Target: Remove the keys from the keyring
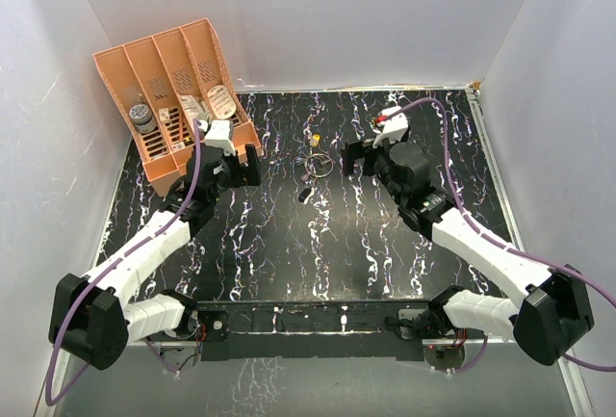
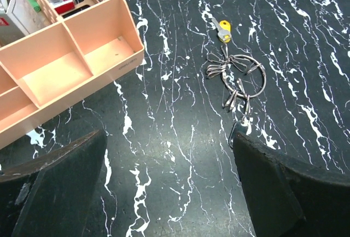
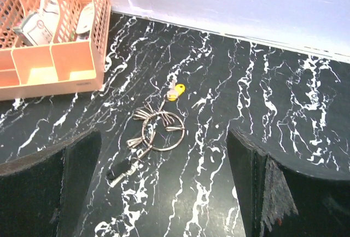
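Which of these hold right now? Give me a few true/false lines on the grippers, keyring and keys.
1. The left gripper is shut on the keyring. False: it is open and holds nothing, and the keyring lies on the table.
2. The yellow key lies on the table, just beyond the keyring. True.
3. The black key is inside the orange organiser. False: it lies on the table on the near side of the keyring.
4. The right gripper is open and empty. True.
5. The orange organiser stands at the table's far left corner. True.
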